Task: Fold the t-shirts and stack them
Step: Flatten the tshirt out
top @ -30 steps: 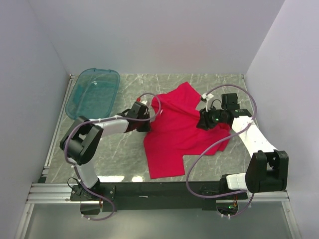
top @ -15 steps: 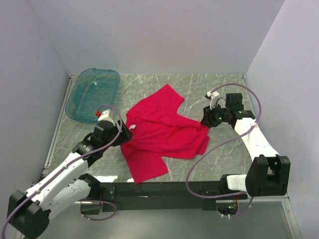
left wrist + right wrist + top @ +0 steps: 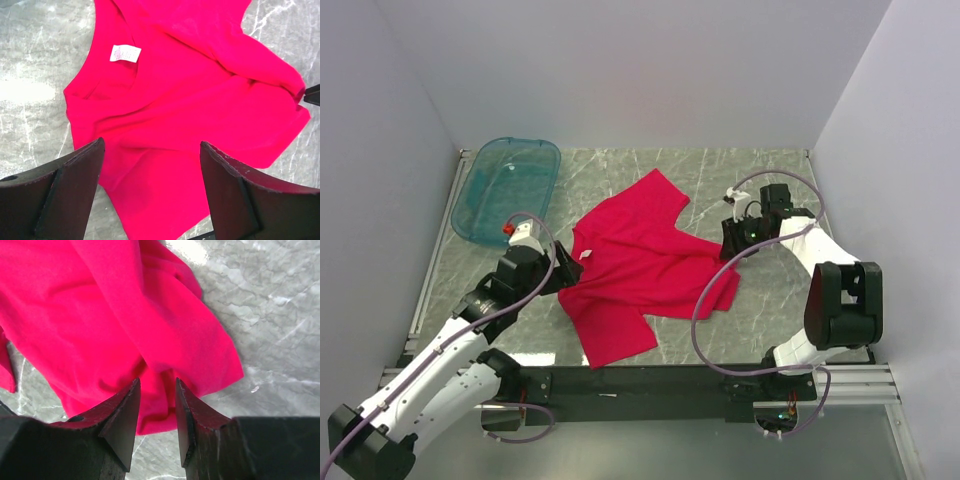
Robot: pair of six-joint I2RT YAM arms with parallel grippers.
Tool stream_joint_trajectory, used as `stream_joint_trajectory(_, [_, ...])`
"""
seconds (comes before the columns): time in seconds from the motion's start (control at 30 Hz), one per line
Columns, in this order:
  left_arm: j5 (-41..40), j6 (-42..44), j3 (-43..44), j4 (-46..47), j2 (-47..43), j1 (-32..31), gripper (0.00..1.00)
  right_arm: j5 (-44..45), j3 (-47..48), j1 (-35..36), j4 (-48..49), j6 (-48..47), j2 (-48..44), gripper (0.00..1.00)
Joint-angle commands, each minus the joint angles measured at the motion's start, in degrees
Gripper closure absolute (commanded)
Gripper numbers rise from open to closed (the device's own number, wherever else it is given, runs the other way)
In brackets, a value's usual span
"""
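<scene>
One bright red t-shirt (image 3: 640, 262) lies rumpled on the marble table, neck and white label (image 3: 586, 255) toward the left, one sleeve pointing to the back. My left gripper (image 3: 563, 277) hovers over its left edge. In the left wrist view the t-shirt (image 3: 190, 100) lies below the left gripper (image 3: 151, 142), whose jaws stand wide open and hold nothing. My right gripper (image 3: 731, 245) is at the shirt's right edge. In the right wrist view the right gripper (image 3: 157, 381) has its jaws partly apart, straddling a fold of the t-shirt (image 3: 100, 315) without pinching it.
A translucent teal tub (image 3: 507, 185) stands at the back left corner, near the left wall. White walls close in the table on three sides. Bare marble (image 3: 770, 310) shows right of the shirt and in front of it.
My left arm pulled back toward the near left, dragging the shirt leftward, then opened and let it go. The right gripper stayed at the shirt's right edge and its arm shifted slightly.
</scene>
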Motion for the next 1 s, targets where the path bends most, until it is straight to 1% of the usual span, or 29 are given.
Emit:
stream_joint_trajectory(0.0, [1.6,0.1,-0.7,2.3,-1.9,0.0,0.18,1.7,2.0,0.2,-0.2,-1.2,0.0,0.59])
stream_joint_trajectory(0.17, [1.7,-0.5,-1.2,2.4,-3.5,0.0,0.18,6.1,2.9,0.4,0.6,-1.8,2.7,0.64])
stream_joint_trajectory(0.3, [1.8,-0.4,-1.0,2.4,-4.1,0.0,0.18,7.5,3.4,0.4,0.6,-2.3,3.6,0.64])
stream_joint_trajectory(0.47, [2.3,-0.5,-1.1,2.6,-4.1,0.0,0.18,9.4,3.7,0.3,0.9,-3.1,2.3,0.59])
stream_joint_trajectory(0.6, [2.4,-0.5,-1.2,3.0,-3.9,0.0,0.18,10.2,4.3,0.3,0.6,-4.4,3.2,0.58])
stream_joint_trajectory(0.8, [2.7,-0.7,-1.5,3.0,-4.1,0.0,0.18,6.9,6.9,0.5,-2.1,-6.4,7.2,0.58])
stream_joint_trajectory(0.9, [2.8,-0.7,-1.5,2.9,-4.3,0.0,0.18,4.6,8.3,0.5,-3.8,-7.0,8.8,0.62])
stream_joint_trajectory(0.97, [2.8,-0.7,-1.5,2.9,-4.4,0.0,0.18,3.1,8.7,0.4,-4.5,-7.5,9.2,0.66])
